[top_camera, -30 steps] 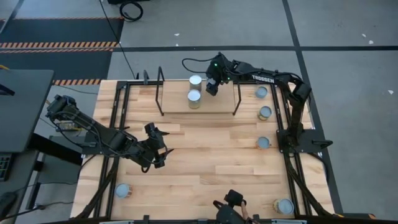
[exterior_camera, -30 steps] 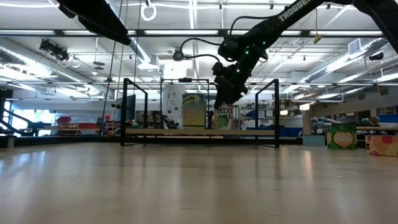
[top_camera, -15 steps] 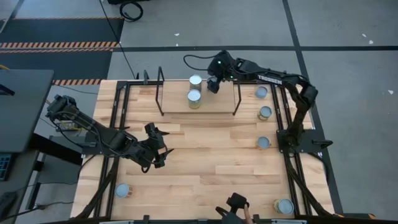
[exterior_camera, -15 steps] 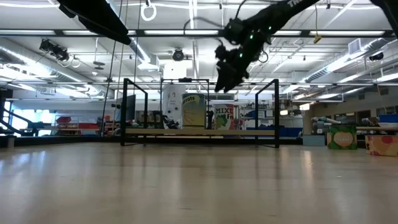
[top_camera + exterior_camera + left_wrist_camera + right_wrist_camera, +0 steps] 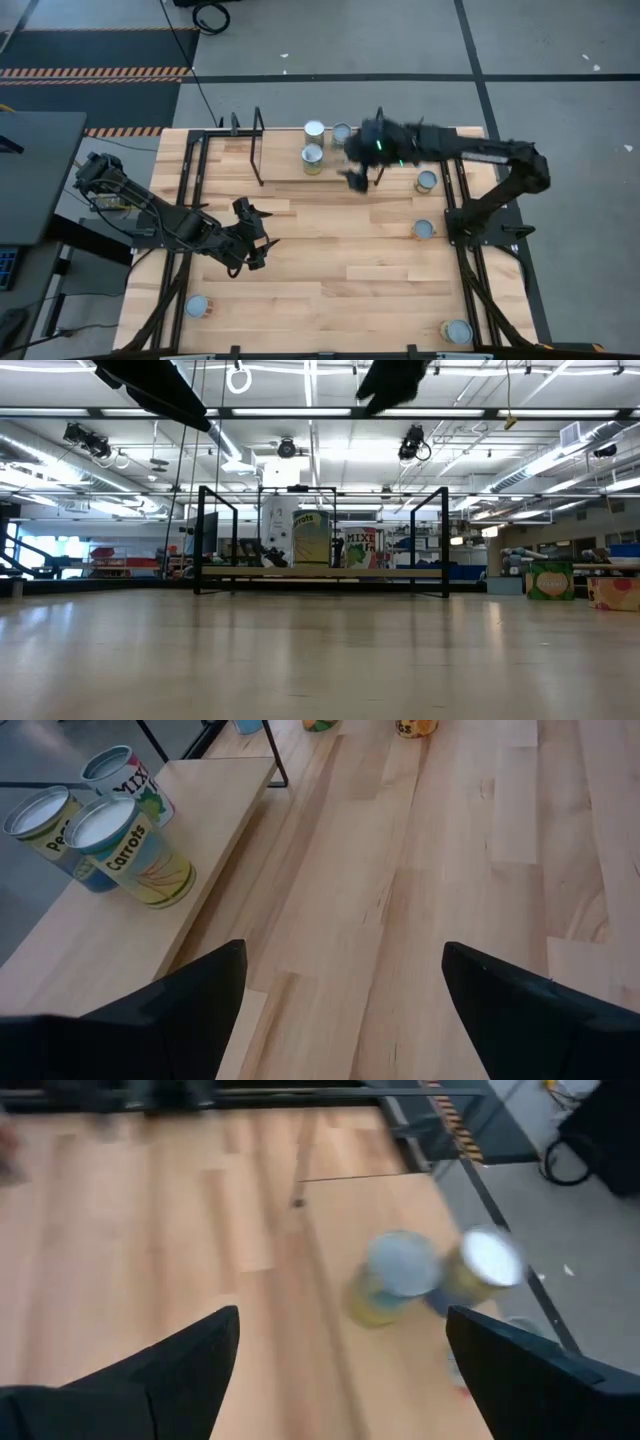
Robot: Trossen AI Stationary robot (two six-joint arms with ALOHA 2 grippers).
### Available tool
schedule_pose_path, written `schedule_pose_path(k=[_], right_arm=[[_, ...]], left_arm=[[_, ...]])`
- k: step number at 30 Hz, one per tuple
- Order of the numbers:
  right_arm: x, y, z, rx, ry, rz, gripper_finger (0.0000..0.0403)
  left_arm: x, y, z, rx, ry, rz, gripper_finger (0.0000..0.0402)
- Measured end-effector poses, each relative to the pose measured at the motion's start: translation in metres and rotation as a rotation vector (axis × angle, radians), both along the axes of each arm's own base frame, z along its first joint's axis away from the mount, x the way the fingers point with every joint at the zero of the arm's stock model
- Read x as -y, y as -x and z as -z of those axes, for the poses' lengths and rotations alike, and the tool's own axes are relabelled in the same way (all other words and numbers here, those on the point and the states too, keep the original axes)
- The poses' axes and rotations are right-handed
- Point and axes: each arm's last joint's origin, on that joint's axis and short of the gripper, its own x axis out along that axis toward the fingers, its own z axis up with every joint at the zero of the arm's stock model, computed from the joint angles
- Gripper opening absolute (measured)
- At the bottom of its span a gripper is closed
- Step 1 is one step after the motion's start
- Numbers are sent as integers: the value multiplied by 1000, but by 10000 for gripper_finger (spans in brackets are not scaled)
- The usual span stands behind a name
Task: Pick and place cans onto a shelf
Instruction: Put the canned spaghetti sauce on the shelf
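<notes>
Three cans (image 5: 314, 153) stand on shelf (image 5: 285, 165).

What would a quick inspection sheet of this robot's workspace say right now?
Surface: butcher-block tabletop, bare light wood, nothing spilled.
Job's things: three cans stand upright on the shelf; five loose cans show on the tabletop, four along its right edge and one at the near left corner.
Clutter: nothing seen.
Grippers: left claw is open and empty, raised over the middle-left of the tabletop; right claw is open and empty, up in the air by the shelf's right end.
Cables: a black cable lies coiled on the floor beyond the table.
Surroundings: grey floor with hazard-striped tape; a large lit hall behind.
</notes>
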Motion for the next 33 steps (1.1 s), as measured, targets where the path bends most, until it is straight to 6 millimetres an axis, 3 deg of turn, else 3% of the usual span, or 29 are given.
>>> schedule_pose_path(k=[8, 16, 20, 25, 33], right_arm=[[-122, 36, 6, -13, -117, -89, 364], [-213, 77, 31, -70, -347, -123, 363], [-238, 100, 38, -118, -432, -85, 363], [-255, 123, 52, -276, -528, 25, 363], [-284, 145, 90, -720, -619, 241, 363]], left_arm=[[0, 0, 0, 7, 13, -8, 341], [1, 0, 0, 16, 40, -18, 341], [3, 0, 1, -5, 124, 15, 341], [6, 0, 3, -59, 220, 100, 341], [9, 0, 3, -77, 281, 159, 341]])
